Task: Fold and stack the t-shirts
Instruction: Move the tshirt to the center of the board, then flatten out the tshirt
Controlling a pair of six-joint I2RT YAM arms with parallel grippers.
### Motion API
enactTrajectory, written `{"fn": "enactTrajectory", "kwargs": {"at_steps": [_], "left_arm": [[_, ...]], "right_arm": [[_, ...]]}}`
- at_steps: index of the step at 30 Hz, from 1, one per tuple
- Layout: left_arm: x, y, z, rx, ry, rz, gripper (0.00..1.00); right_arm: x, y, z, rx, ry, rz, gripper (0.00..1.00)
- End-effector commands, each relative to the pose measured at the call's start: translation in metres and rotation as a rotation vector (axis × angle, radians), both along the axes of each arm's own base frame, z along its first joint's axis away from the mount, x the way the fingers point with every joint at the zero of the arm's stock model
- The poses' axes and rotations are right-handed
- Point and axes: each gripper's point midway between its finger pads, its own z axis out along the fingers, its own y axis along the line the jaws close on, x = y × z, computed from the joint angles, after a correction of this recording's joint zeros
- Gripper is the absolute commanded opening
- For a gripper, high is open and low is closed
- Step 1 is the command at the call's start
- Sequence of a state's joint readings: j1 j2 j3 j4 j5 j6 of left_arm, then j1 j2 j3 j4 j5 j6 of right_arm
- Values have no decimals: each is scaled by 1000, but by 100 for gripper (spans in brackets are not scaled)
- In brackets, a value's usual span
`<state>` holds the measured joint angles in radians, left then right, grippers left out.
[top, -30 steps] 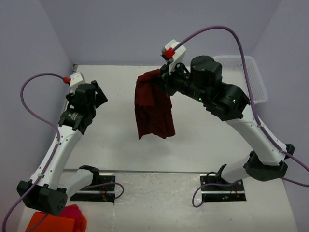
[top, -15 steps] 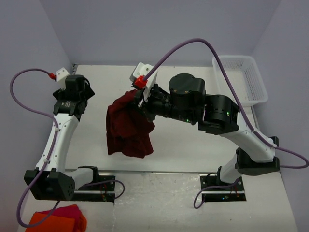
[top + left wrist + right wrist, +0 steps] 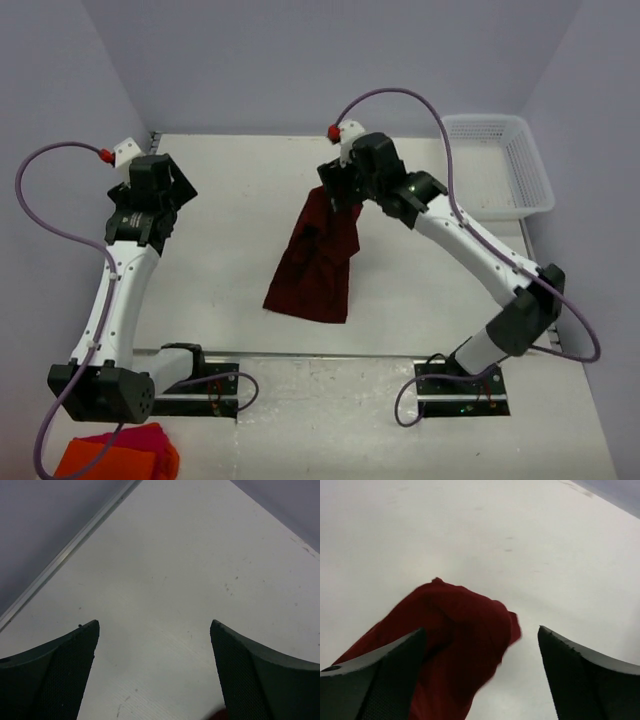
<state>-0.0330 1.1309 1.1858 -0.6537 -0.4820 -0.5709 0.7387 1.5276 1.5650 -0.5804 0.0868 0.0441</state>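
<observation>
Now holds right gripper partly parted around the top of the maroon t-shirt, not clamping it, and left gripper spread wide, empty, above the table.

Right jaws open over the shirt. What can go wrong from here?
1. The shirt is bunched in a long strip, not flat. Folding it as it is would likely trap creases.
2. Its top end is right under the open right gripper, close by one finger. It may snag and lift when the gripper pulls away.
</observation>
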Motion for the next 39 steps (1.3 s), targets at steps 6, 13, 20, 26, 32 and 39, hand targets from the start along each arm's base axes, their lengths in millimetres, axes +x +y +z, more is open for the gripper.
{"fn": "enactTrajectory", "kwargs": {"at_steps": [6,13,20,26,32,39], "left_arm": [[0,-35,-5,-35,1,-199,90],[-22,-155,-95,-210,189,-632,75],[-36,-192,-147,-321,284,-757,68],[-38,-205,-163,-368,307,-818,70],[-43,-222,-189,-423,365,-861,67],[-46,-239,-219,-443,446,-888,64]], "right_arm": [[146,-128,-15,-93,-126,-560,99],[60,-85,-15,83,-7,-409,99],[39,-85,-91,27,146,-376,79],[55,-90,-120,28,227,-378,69],[57,-81,-120,67,230,-352,65],[56,-84,-117,83,199,-353,63]]}}
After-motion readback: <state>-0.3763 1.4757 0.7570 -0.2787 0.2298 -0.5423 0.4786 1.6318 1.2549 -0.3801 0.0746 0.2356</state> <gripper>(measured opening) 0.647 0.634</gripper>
